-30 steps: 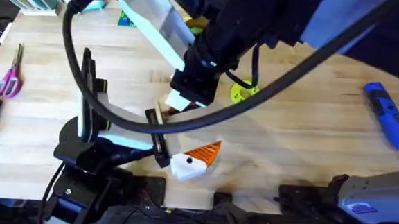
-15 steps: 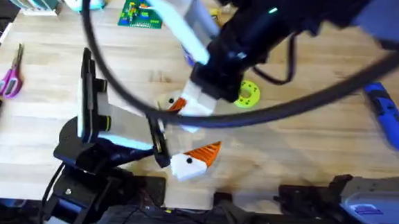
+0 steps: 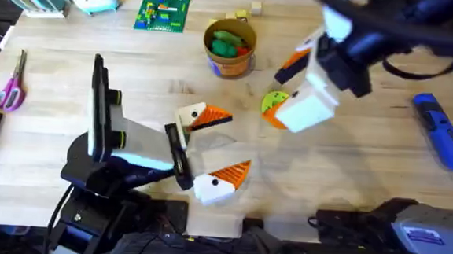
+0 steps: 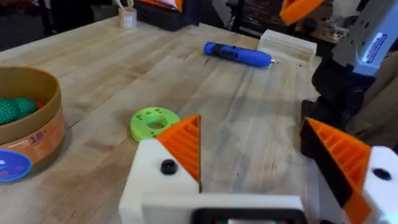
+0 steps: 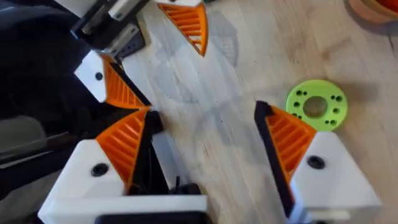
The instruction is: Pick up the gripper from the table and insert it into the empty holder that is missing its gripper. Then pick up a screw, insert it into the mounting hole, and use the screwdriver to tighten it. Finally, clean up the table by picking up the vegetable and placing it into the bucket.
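- Left end effector (image 3: 209, 153) is resting low near the table's (image 3: 349, 182) front edge, fingers spread apart and empty, both orange pads seated.
- Right end effector (image 3: 296, 88) is hovering mid-table above the disc (image 5: 316, 104), gaping wide, gripping nothing.
- Screwdriver (image 3: 440, 131) is lying far right; probably rigid, heavy, roll-prone, so grasp mid-barrel.
- Vegetable (image 3: 227, 44) is sitting inside the bucket (image 3: 229, 60) farther back.
- Brick plate (image 3: 162, 13) is lying beyond, obstructing nothing.

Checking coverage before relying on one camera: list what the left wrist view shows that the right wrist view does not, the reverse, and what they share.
Left wrist alone: the screwdriver lying on the table, and the green items inside the bucket. Right wrist alone: no further objects. Shared: the left gripper, the bucket, the yellow-green disc and the wooden table.
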Controlling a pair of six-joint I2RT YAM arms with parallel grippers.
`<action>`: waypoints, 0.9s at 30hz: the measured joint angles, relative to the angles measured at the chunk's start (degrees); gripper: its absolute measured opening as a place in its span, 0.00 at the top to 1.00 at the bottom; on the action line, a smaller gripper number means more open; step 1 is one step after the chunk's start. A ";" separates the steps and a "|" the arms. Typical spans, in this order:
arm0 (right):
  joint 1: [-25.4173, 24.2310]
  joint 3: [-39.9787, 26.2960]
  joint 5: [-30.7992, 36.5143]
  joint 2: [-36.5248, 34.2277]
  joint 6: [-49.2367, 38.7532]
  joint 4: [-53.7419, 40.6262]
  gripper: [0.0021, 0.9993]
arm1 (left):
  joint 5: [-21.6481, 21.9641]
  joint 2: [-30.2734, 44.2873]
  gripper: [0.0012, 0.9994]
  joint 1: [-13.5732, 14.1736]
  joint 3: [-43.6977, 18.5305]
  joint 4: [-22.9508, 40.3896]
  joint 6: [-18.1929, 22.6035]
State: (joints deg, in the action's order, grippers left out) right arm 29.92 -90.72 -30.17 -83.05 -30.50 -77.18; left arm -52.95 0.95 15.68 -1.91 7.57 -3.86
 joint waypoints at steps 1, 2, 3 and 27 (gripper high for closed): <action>-2.00 1.79 -1.14 1.11 -0.71 0.56 0.02 | 0.00 0.00 0.01 0.00 0.00 -0.02 0.00; -4.08 3.65 -2.24 2.43 -1.30 1.10 0.02 | 0.00 -0.01 0.01 0.00 0.00 -0.01 0.00; -6.25 5.60 -3.34 3.93 -1.74 2.02 0.02 | 0.02 0.00 0.01 0.00 0.00 0.00 0.00; -27.11 36.15 -28.98 22.36 -7.25 16.37 0.02 | -0.02 0.00 0.57 0.00 0.00 -0.02 0.09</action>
State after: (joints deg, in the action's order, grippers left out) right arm 2.81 -54.57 -59.15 -60.69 -37.76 -60.80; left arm -52.97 0.95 15.68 -1.91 7.55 -3.77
